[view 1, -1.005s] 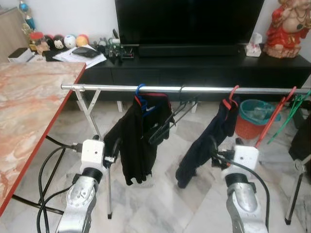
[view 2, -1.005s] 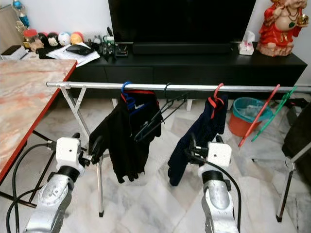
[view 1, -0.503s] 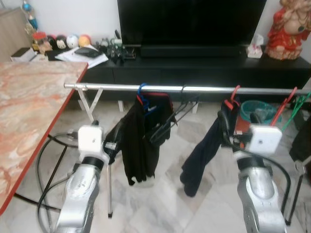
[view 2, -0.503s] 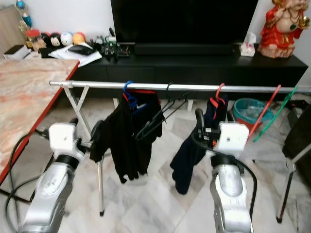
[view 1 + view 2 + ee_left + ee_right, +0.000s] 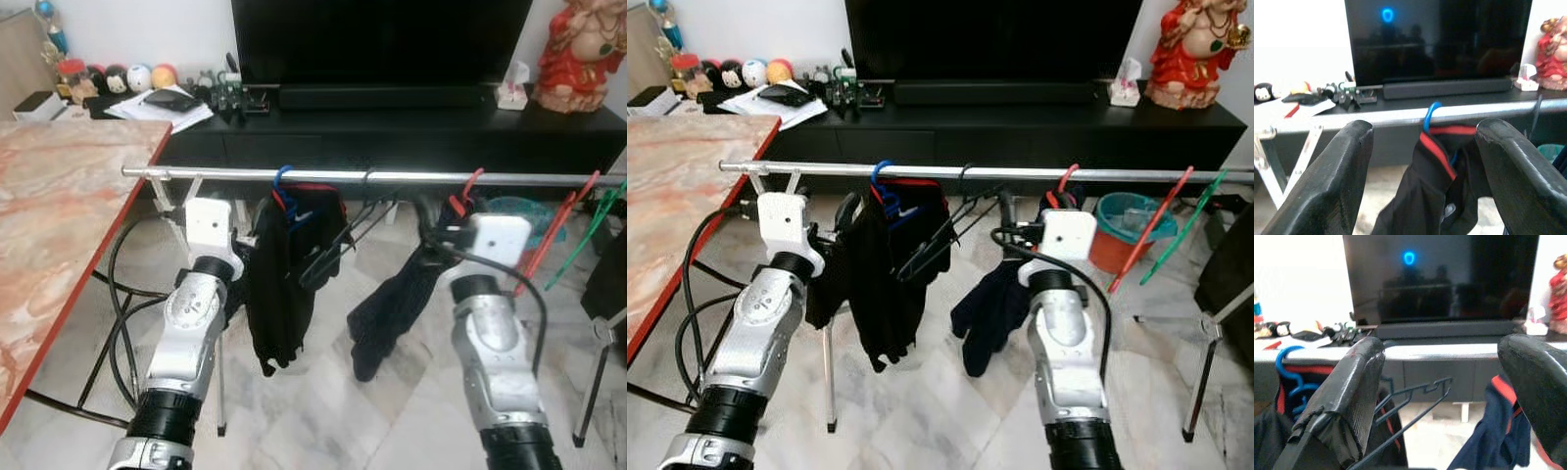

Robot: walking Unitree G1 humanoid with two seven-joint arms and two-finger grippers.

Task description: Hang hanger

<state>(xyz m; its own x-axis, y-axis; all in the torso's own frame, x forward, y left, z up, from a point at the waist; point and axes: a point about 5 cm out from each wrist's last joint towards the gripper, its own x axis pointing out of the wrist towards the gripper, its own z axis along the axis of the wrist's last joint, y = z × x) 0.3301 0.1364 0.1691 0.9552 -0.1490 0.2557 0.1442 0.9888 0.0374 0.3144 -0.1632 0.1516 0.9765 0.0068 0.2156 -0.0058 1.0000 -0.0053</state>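
Now we hold both grippers up before the rail (image 5: 323, 177), the left gripper (image 5: 1420, 161) and right gripper (image 5: 1444, 396) each spread wide and holding nothing. The black hanger (image 5: 945, 238) already hooks the rail near its middle (tilted, between two hung garments). We judge the hanging done; next, draw back.

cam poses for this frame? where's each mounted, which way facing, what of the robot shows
Left eye, right eye: head stereo pair, facing forward and down at the clothes rail; both silver arms show.
Left wrist: looks along the open left claw at the blue hanger.
Right wrist: looks along the open right claw at the black hangers.
Shared: rail and TV in all.
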